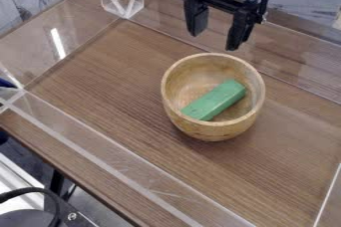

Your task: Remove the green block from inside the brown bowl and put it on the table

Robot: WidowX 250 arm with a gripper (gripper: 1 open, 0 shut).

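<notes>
A small bright green block (214,102) lies slanted inside the round light-brown wooden bowl (176,109), which stands on the brown wood-grain table (100,92) right of centre. My black gripper (216,28) hangs above and behind the bowl, pointing down, its two fingers spread apart with nothing between them. It touches neither the bowl nor the block.
Low clear acrylic walls (80,156) edge the tabletop on all sides. A clear acrylic corner bracket (123,2) stands at the back left. Bare wood spreads to the left of and in front of the bowl.
</notes>
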